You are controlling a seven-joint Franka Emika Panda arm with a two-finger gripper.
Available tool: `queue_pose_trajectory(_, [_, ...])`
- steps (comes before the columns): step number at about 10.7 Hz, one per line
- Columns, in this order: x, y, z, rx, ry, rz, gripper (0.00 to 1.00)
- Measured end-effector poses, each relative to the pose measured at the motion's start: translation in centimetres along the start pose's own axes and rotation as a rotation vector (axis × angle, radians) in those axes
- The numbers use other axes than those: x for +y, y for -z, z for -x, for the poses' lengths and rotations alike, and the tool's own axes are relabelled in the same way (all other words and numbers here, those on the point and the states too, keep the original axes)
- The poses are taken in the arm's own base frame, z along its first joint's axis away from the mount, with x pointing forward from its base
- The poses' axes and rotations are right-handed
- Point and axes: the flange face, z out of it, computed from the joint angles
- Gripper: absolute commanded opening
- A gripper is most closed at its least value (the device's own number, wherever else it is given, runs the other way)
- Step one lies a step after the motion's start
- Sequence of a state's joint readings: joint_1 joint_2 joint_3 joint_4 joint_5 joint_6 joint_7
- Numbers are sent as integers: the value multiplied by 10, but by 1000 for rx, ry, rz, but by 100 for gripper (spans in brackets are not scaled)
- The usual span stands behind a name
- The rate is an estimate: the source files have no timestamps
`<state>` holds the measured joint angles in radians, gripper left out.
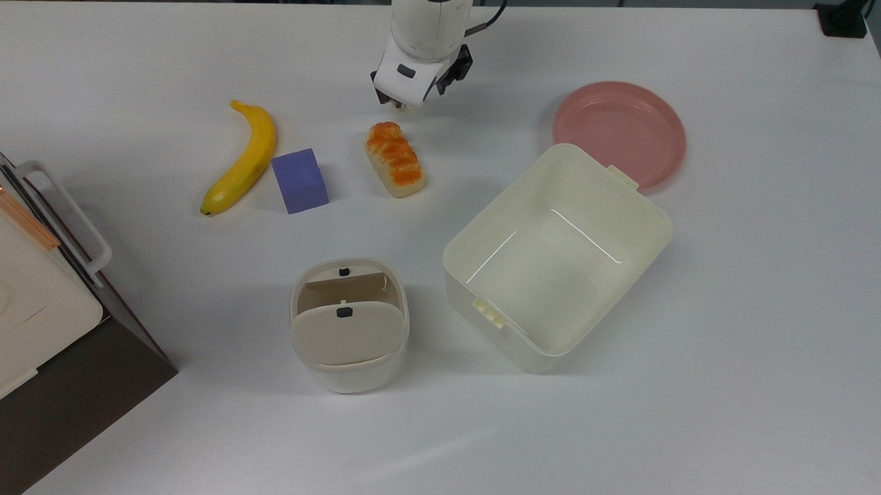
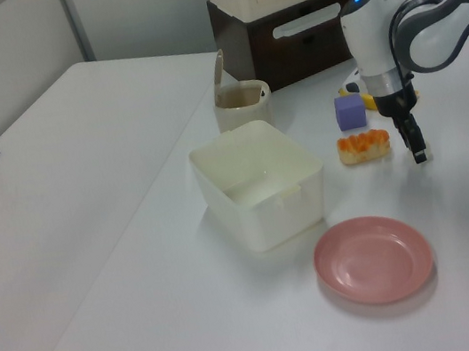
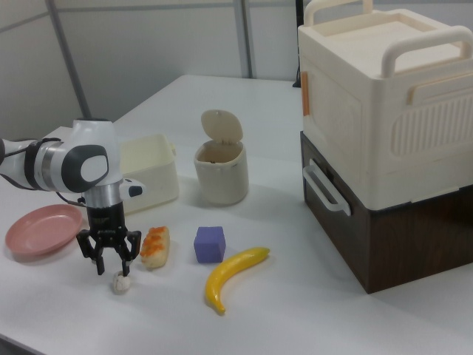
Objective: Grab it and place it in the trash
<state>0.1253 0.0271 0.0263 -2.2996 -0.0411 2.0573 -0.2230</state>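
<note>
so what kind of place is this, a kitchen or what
More likely a robot lab than a kitchen: a Panda arm's gripper hangs over a plain white table set with test props such as a banana, a purple block and a small bin.

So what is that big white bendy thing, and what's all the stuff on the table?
It's a robot arm with a claw at its end. One picture looks down from above; two look from the sides. On the white table lie a banana, a purple block, a little bread loaf, a pink plate, a big cream tub and a small trash bin with a flap lid. The claw is open and holds nothing. It hangs just above a tiny paper wad, ready to grab it.
</note>
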Motion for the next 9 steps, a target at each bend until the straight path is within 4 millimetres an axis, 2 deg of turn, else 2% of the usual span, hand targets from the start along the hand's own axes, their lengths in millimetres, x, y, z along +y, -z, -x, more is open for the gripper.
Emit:
queue_pose_trajectory(2, [0, -5, 0, 1, 30, 0, 8])
queue_pose_trajectory(3, [0, -4, 0, 3, 44, 0, 0])
queue_pose_trajectory(5, [4, 8, -2, 26, 44, 6, 0])
queue_pose_trajectory(6, [9, 23, -5, 40, 38, 9, 0])
queue_pose_trajectory(7, [16, 47, -9, 66, 25, 14, 32])
queue_pose_trajectory(8, [26, 73, -12, 93, 9, 14, 81])
queue_pose_trajectory(9, [32, 91, -11, 99, 10, 10, 100])
